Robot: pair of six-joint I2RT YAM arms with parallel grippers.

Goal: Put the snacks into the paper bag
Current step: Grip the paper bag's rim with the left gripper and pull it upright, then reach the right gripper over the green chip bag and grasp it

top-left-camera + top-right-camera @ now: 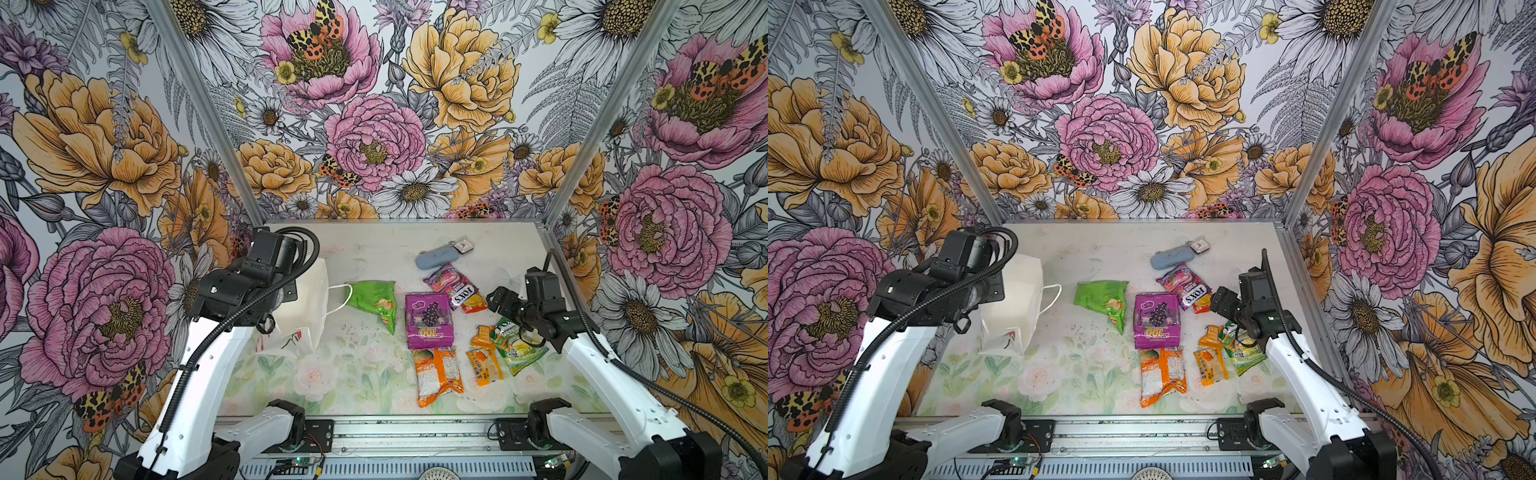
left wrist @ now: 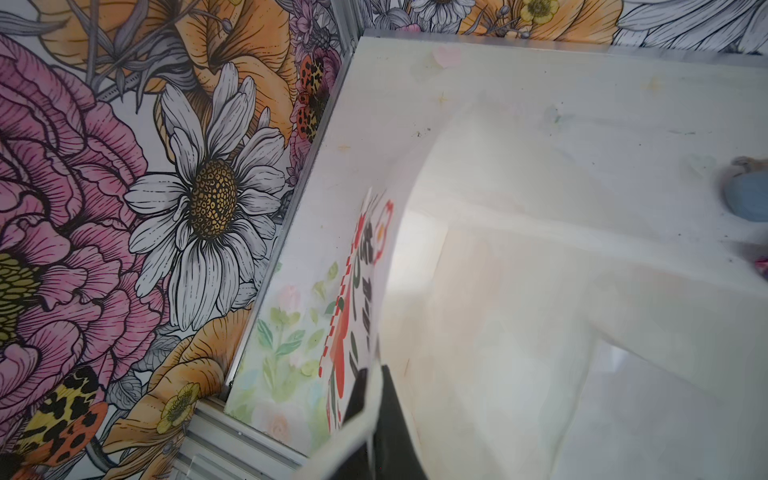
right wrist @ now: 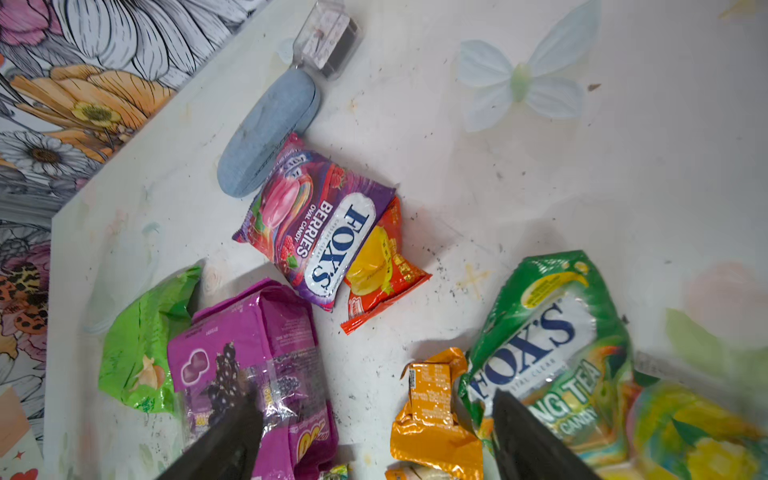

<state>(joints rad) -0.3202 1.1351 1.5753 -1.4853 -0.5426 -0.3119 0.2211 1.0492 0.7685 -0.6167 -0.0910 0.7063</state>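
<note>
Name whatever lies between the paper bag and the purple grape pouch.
The green packet lies between the paper bag and the purple grape pouch. Nothing else sits in that stretch. This shows in both top views.

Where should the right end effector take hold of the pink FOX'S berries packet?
Probably from straight above, the open right end effector pinching the FOX'S berries packet across its short width: it lies flat and puffy, the grey-blue case touches one end, the red-yellow packet is tucked under one long edge.
</note>
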